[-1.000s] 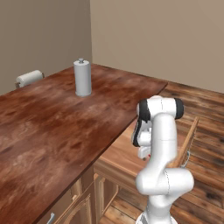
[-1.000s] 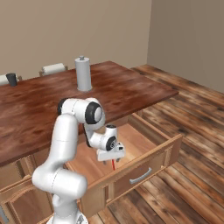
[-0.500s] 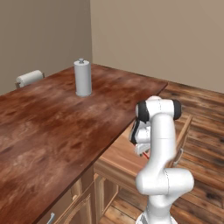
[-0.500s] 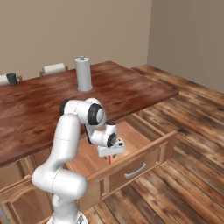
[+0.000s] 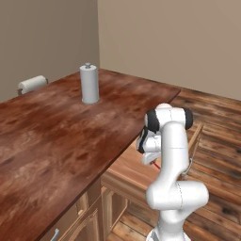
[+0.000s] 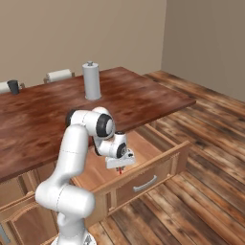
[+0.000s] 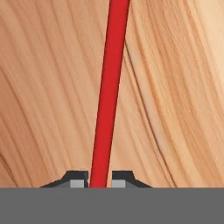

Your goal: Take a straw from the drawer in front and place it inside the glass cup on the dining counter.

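Pale wood drawer (image 6: 158,158) bottom, pulled out under the dining counter (image 5: 56,136). Gripper (image 7: 99,178) nearly closed around the red straw (image 7: 108,96) lying there (thin, light, stiff, probably slick); gripper sits near one end.

Looking straight down at light wood grain of the drawer (image 7: 175,87) bottom. Red straw (image 7: 109,87) running from top edge down to gripper (image 7: 99,179) — sits right between the two dark fingertips (image 7: 76,179), not yet pinched. Slight lean, top tilted right.
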You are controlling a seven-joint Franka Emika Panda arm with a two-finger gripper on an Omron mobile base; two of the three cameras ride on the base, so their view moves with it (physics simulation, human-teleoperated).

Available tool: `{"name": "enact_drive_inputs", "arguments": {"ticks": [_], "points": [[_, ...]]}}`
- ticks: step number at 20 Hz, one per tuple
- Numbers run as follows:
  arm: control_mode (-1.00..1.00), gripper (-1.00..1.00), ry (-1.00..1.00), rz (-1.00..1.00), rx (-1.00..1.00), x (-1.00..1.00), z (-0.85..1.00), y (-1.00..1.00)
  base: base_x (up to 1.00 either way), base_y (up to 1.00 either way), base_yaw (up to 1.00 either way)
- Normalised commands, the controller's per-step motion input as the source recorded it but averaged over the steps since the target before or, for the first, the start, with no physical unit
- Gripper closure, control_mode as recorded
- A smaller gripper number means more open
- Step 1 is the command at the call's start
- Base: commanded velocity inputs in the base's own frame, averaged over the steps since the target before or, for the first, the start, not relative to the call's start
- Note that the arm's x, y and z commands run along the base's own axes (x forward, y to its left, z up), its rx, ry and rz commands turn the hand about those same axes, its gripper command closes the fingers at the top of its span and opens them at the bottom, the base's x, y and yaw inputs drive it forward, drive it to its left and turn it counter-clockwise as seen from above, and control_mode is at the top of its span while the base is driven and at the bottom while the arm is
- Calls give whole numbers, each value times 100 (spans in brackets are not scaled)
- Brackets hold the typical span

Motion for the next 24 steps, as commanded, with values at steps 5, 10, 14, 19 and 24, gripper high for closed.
{"name": "enact_drive_inputs", "arguments": {"ticks": [5, 10, 14, 19, 24], "points": [[-100, 100, 0, 0, 0, -42, -25, -2, 0, 0, 0], [-100, 100, -1, 0, 1, -62, 4, -18, 0, 0, 0], [-100, 100, -3, 0, 6, -67, 68, -16, 0, 0, 0], [-100, 100, 0, 0, 1, -35, 100, 0, 0, 0, 0], [-100, 100, 0, 0, 0, -26, 100, -3, 0, 0, 0]]}}
